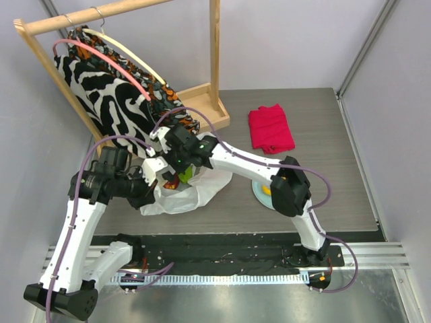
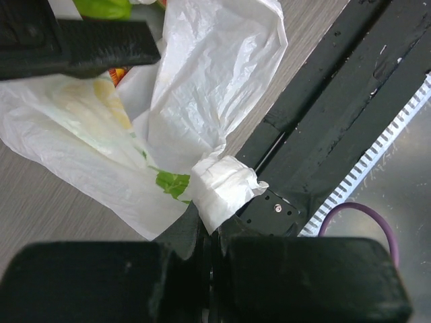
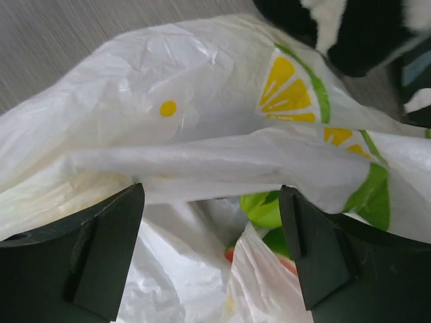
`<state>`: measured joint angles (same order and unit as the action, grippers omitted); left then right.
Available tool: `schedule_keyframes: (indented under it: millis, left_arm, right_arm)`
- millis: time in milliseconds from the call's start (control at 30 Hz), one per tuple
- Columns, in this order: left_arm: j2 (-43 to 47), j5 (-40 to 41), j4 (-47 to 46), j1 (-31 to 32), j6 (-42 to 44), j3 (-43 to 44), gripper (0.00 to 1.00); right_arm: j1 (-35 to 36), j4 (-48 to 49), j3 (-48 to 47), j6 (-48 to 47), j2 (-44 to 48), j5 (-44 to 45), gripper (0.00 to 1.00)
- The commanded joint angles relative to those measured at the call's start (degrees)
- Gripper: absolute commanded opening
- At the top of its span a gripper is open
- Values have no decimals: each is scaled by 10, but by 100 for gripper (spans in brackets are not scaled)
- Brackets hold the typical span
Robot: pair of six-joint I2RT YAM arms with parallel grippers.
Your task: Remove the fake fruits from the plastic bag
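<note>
The plastic bag (image 1: 192,194) lies crumpled on the table in front of the arms, white with printed citrus slices (image 3: 293,91). My left gripper (image 2: 212,235) is shut on a bunched, twisted part of the bag (image 2: 222,188) at its near-left side. My right gripper (image 3: 212,249) hangs over the bag's mouth, open, with its fingers (image 3: 108,259) on either side of the opening and nothing between them. Inside the bag a green fake fruit (image 3: 261,208) and a bit of an orange-red piece (image 3: 232,254) show. Green and red fruit also peek out in the top view (image 1: 183,177).
A pale blue plate (image 1: 258,194) with a yellow piece on it sits right of the bag, partly under the right arm. A folded red cloth (image 1: 271,128) lies at the back right. A wooden clothes rack (image 1: 202,101) with a zebra-print garment (image 1: 101,87) stands at the back left.
</note>
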<state>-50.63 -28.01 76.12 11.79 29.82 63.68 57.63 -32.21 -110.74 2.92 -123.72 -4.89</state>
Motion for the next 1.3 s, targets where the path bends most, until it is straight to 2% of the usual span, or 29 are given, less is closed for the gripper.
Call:
schedule_keyframes:
  millis: [0,67,167,300,533,600,767,1100,1267]
  left_arm:
    - [2,21,-28,-5,-34,17,0]
    - [2,27,-40,-5,-51,29,0]
    - [0,14,-60,-13,-82,57,0]
    - [-10,-2,-68,-23,-102,88,0]
    - [-9,-25,-55,-31,-100,92,0]
    - [-5,-32,-53,-37,-101,87,0]
    - [-7,-52,-47,-50,-102,85,0]
    - [-22,-69,-34,-60,-100,87,0]
    - [-21,-64,-39,-64,-100,76,0]
  right_arm:
    - [-1,16,42,-9,135,11,88]
    - [-1,9,82,-12,156,-31,84]
    - [-1,10,111,-15,167,-45,81]
    - [-7,7,85,-12,137,-69,77]
    - [-15,8,47,31,68,-89,76]
    - [-20,9,33,38,49,-98,78]
    - [-20,23,-13,67,-7,-117,95]
    - [-11,16,-77,94,-116,-145,97]
    - [-12,-19,-77,70,-121,-130,97]
